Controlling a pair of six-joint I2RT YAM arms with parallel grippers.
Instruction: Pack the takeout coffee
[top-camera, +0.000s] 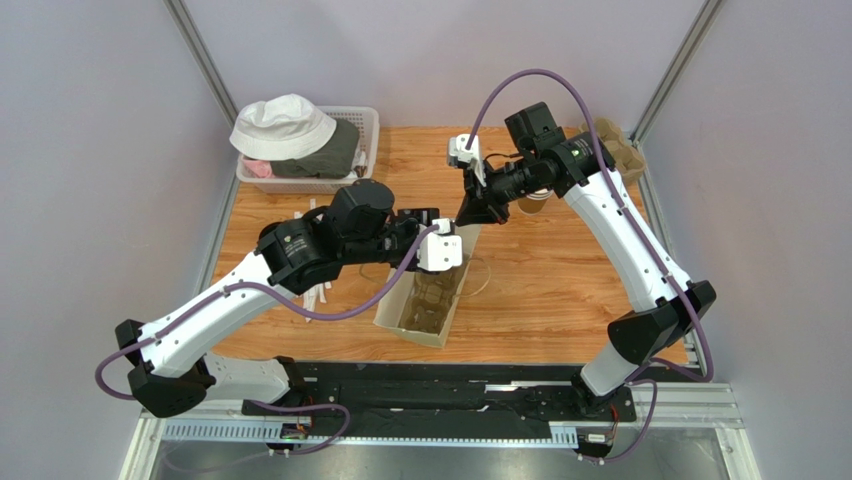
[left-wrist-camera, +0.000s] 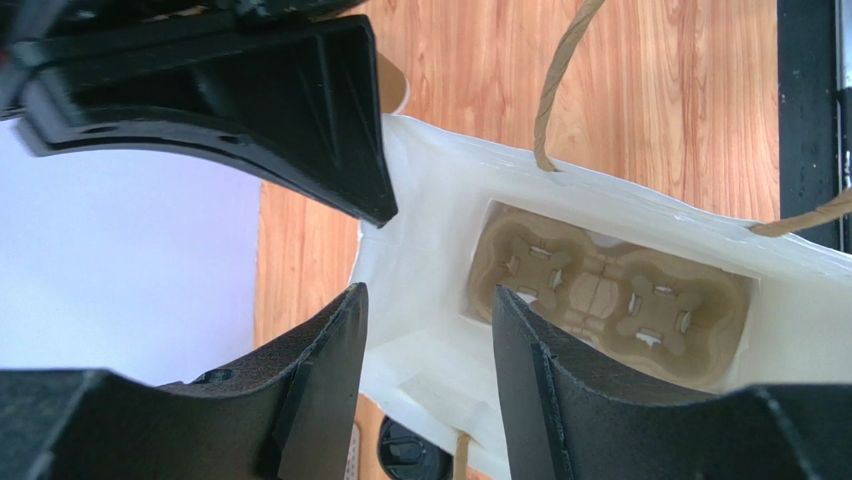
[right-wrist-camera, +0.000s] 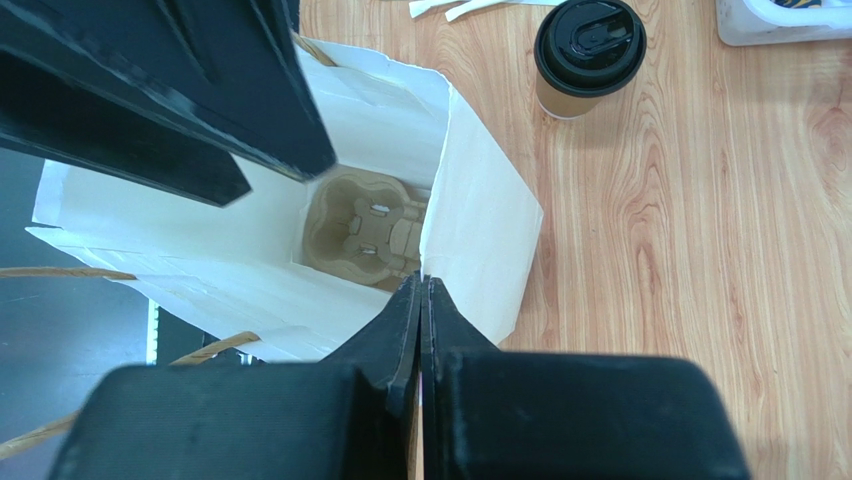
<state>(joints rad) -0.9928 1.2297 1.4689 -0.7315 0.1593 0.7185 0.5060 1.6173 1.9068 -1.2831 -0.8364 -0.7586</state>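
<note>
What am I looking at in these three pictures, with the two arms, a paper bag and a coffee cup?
These are two robot arms bolted at a wooden table. One picture looks down from above; the other two come from cameras on the wrists. The right gripper is shut, pinching the rim of the open paper bag. The left gripper is open over that rim. A pulp cup tray lies inside the bag. The lidded coffee cup stands outside, on the table.
</note>
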